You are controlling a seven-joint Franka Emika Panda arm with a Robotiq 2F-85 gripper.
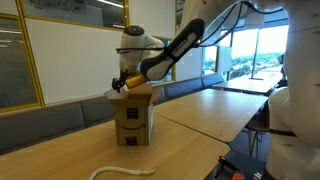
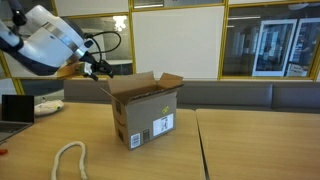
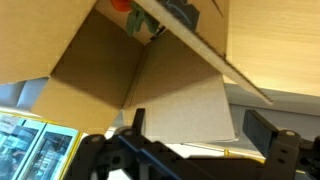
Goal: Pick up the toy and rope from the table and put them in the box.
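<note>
- Wrist view: cardboard walls of the box [image 3: 170, 90] fill most of the picture. Pale tabletop [image 3: 275, 45] shows past its slanting edge.
- The jaws are released. Two dark fingers [image 3: 135, 122] stand wide apart at the bottom edge with nothing between them.
- A red-and-green bit of the toy [image 3: 122, 5] shows at the top edge, well apart from the jaws. Whether it lies inside the box I cannot tell.
- In both exterior views the box stands upright with its flaps open and bare tabletop beside it.
- The rope [image 2: 70, 146] lies limp on the tabletop in front of the box, well apart from it and from the jaws.
- The arm [image 1: 180, 45] reaches down at a slant, its wrist at the box's open top beside a raised flap.
</note>
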